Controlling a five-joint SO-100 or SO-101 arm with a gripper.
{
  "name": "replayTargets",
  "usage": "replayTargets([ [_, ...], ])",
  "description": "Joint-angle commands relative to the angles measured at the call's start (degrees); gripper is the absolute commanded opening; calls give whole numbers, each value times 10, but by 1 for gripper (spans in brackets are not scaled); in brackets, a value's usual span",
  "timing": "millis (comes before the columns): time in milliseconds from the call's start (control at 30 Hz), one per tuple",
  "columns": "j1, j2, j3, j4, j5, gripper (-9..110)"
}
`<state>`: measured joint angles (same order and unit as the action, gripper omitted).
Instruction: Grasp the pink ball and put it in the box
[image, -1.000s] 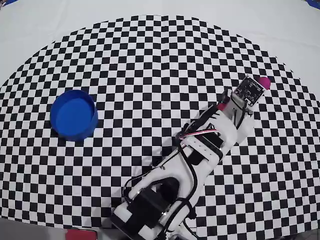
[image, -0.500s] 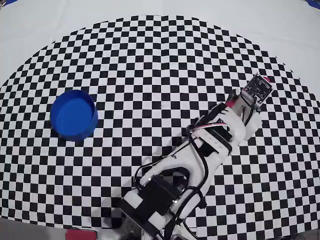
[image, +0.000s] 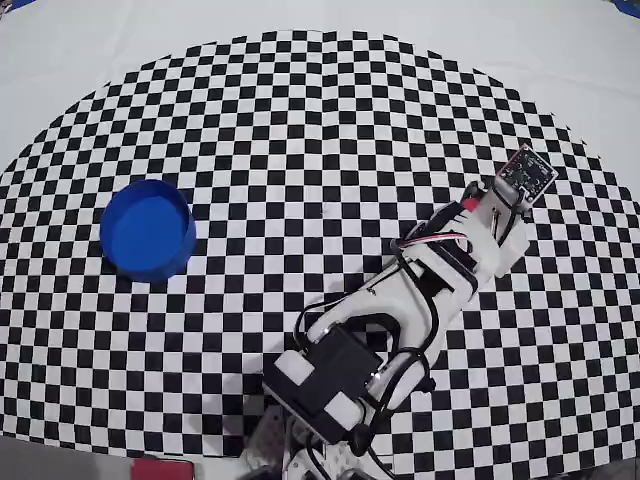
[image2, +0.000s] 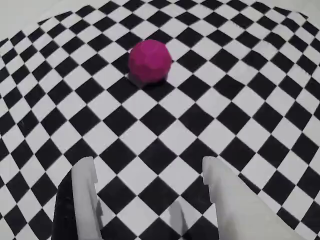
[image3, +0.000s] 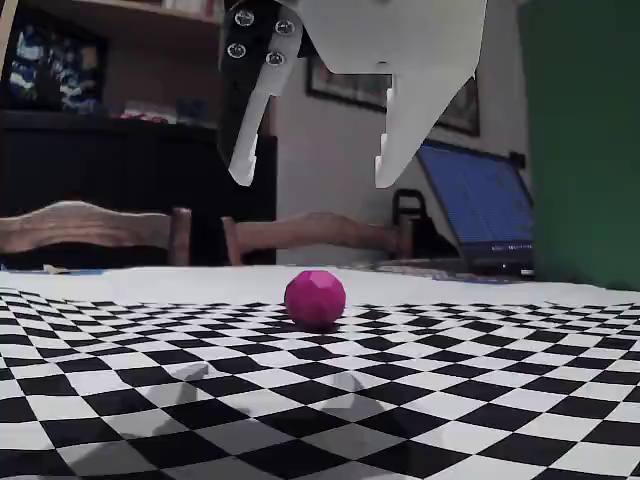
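Observation:
The pink ball (image2: 150, 60) rests on the checkered mat, ahead of my open gripper (image2: 148, 165) and slightly left of its centre line. Seen from the fixed view, the ball (image3: 315, 297) lies on the mat beyond the gripper (image3: 312, 182), which hangs well above it with nothing between its white fingers. From overhead the ball is hidden under the wrist camera board (image: 527, 172) at the mat's right side. The box (image: 148, 228), a round blue container, stands empty far off at the left of the mat.
The checkered mat (image: 320, 110) ends in a curved edge just beyond the wrist board, with plain white table past it. In the fixed view a laptop (image3: 480, 215), wooden chair backs (image3: 90, 225) and a green panel (image3: 590, 140) stand behind the table.
The arm has stretched further toward the mat's right edge. The pink sliver of ball seen beside the wrist board earlier is now covered by it.

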<state>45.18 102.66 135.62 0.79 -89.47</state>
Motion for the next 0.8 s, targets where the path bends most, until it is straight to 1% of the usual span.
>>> replayTargets([
  [0, -2, -10, -38, -11, 3, 24],
  [300, -11, -62, -92, -12, 3, 25],
  [767, -2, -129, -156, -12, 3, 28],
])
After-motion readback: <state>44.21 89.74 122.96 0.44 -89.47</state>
